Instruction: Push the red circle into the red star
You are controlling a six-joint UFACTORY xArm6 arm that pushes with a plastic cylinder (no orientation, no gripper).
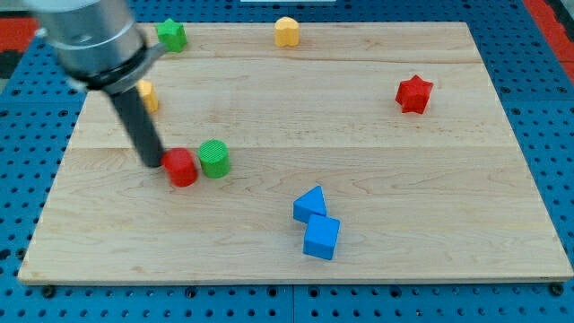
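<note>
I am resting my tip (153, 164) against the red circle (181, 168) near the desk's left edge; no gripper here. The red star (413, 94) is lying far right, slightly upward.

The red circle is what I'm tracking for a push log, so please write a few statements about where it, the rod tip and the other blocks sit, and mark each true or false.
1. My tip is at the view's left side of the red circle. True.
2. The green circle lies just to the view's right of the red circle. True.
3. The red star touches the red circle. False: it lies far off toward the view's upper right.
4. The blue cube sits alone. False: a blue triangle is right against it.
5. A green block sits near the view's bottom edge. False: near the top.
</note>
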